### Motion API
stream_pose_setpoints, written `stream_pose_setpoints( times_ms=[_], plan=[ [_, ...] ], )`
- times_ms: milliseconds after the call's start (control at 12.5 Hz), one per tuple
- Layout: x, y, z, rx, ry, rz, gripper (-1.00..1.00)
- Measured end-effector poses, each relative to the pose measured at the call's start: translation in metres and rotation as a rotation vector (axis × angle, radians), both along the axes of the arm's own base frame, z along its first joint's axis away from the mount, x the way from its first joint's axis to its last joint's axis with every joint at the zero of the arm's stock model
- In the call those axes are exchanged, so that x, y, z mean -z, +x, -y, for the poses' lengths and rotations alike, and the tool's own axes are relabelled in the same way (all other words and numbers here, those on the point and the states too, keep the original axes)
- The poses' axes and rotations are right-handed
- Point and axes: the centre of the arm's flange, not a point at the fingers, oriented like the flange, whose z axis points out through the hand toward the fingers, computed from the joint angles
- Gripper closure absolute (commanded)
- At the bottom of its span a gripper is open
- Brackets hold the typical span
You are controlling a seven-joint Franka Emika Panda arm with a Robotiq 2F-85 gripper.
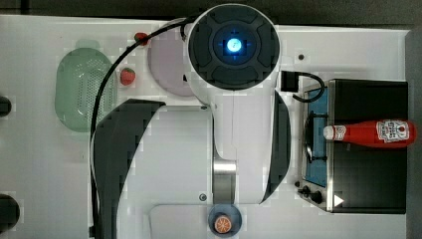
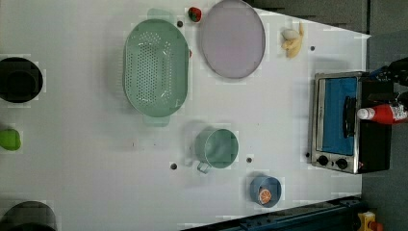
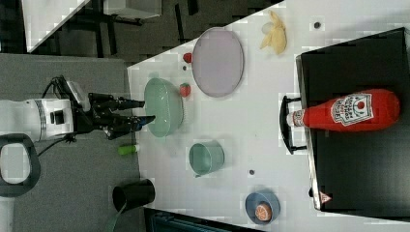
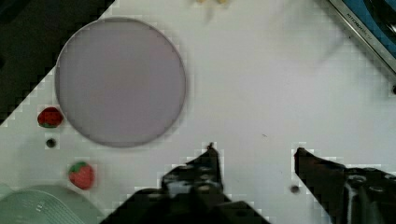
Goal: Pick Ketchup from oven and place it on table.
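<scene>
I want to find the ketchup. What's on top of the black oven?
The Ketchup bottle lies on its side on top of the oven, white cap poking out over the door handle. The blue glass door is closed, so what's inside the oven can't be seen.

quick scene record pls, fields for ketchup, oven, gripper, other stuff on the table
ketchup: red bottle lying on its side on top of the oven, cap over the door side
oven: black, door shut, at the top view's right
gripper: jaws open, empty, above the table, far from the ketchup
other: lilac plate, green colander, green cup, blue bowl with orange slice, two strawberries, banana
</scene>
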Motion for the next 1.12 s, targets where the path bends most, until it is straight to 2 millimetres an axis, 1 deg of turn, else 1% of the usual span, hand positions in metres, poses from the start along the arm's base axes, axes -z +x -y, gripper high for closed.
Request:
stream_pose_setpoints(
  times_ms=[80,160,240,320,400,480,560,640,720,800,880,960,1120],
  plan=[
    [0.000,-0.025,0.004,0.009,0.009,-0.070,-0.60],
    [-0.007,-0.058,0.008,0.019,0.018,-0.128,-0.82],
    [-0.024,-0.085,0.016,0.032,0.015,-0.138,-1.00],
    [-0.051,-0.101,0.028,0.052,0.016,-0.087,-1.00],
    [-0.083,-0.108,0.039,0.070,0.024,0.001,-1.00],
    [-0.112,-0.110,0.049,0.090,0.047,0.085,-1.00],
    [-0.133,-0.113,0.058,0.108,0.059,0.138,-1.00],
    [-0.142,-0.112,0.066,0.123,0.055,0.170,-1.00],
    [-0.142,-0.107,0.072,0.134,0.053,0.184,-1.00],
    [-0.134,-0.101,0.078,0.146,0.058,0.170,-1.00],
    [-0.119,-0.092,0.091,0.171,0.063,0.148,-1.00],
    [-0.098,-0.083,0.106,0.200,0.071,0.119,-1.00],
    [-0.058,-0.061,0.144,0.269,0.062,0.096,-1.00]
  ],
)
